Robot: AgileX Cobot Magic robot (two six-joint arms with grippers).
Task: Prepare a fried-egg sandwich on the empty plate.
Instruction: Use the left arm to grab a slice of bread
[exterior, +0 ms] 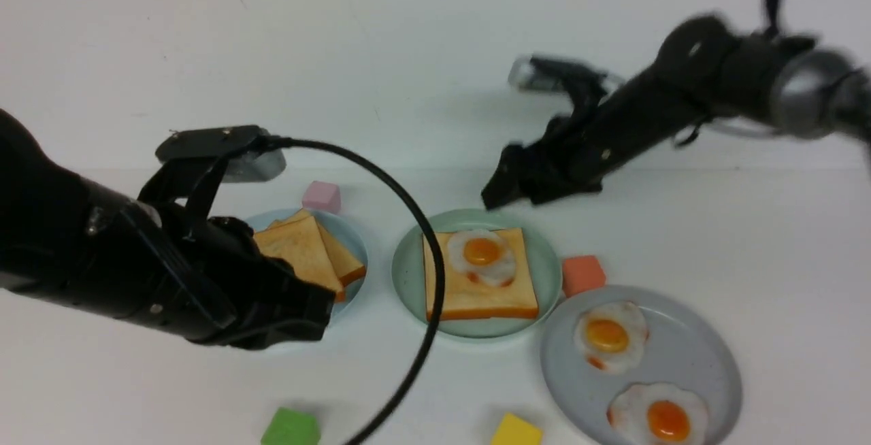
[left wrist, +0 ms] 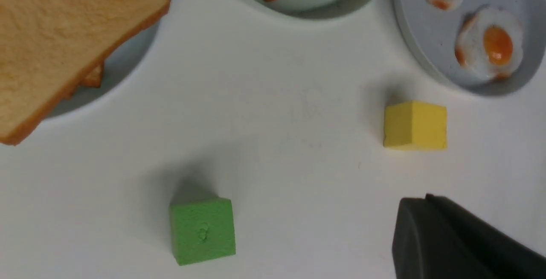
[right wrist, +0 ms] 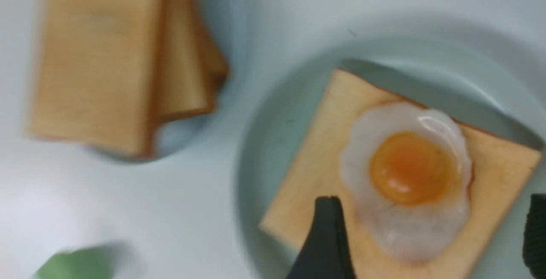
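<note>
**On the Mint Plate: Part-Built Sandwich, R Gripper Above**

At table [exterior: 782, 241] ctr, the mint-green plate [exterior: 407, 275] carried the fried-egg sandwich [exterior: 476, 292]: square toast lying flat w/ one fried egg [exterior: 482, 254] as the uppermost layer. Whether the toast was one slice or two could not be told.

R gripper [exterior: 507, 190] hung over the plate's far rim, apart from the food. The R wrist view showed its fingers [right wrist: 324, 245] spread wide over the toast, nothing clamped between them: jaws released.

L gripper [exterior: 320, 309] hung high at the near edge of the pale blue plate [exterior: 355, 244], clear of the near corner of the toast pile [exterior: 303, 248]. The pile was fanned and askew, and the top slice overhung the rim. The L wrist view showed one finger [left wrist: 435, 236] only; the jaws were shut, with no slice gripped.

The grey plate [exterior: 708, 356], right of and nearer than the mint-green plate, just beside it, held two spare eggs [exterior: 609, 336], apart from each other.

Misc. items on table:
- pink cube [exterior: 321, 196]: behind the pale blue plate.
- orange cube [exterior: 583, 273]: between mint-green and grey plates.
- green cube [exterior: 291, 428], yellow cube [exterior: 516, 431]: near edge.
- black cable [exterior: 422, 227]: from the L arm, arced in front of the mint-green plate's left part.
</note>
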